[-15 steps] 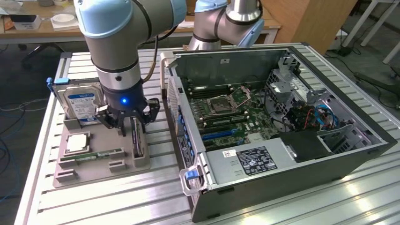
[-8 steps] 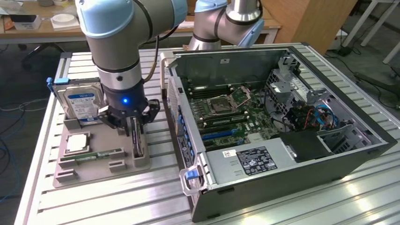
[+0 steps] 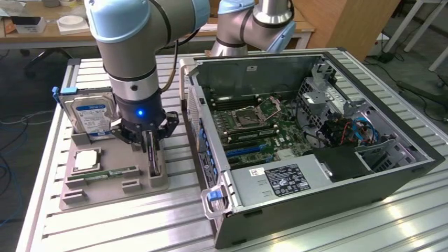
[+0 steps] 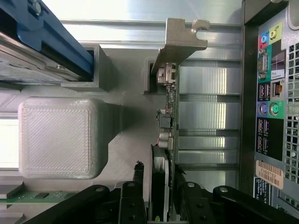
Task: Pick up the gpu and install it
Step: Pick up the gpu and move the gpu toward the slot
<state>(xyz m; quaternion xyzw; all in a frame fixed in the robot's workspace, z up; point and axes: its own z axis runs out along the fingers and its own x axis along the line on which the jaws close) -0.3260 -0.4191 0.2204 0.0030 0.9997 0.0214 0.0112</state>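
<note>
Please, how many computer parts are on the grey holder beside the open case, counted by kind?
Hard drive: 1
CPU: 1
RAM stick: 1
GPU: 1, on edge in its slot, with the gripper at it
Total: 4

In the exterior view the gripper (image 3: 149, 143) covers the upper edge of the gpu (image 3: 153, 160). The arm (image 3: 129, 58), itself cut off by the picture's edge, hides one side of the hard drive (image 3: 89, 113). The print on the power supply label (image 3: 284, 179) is too small to read. In the wrist view the hard drive (image 4: 42, 46), RAM stick (image 4: 37, 196) and computer case (image 4: 271, 116) run out of frame.
</note>
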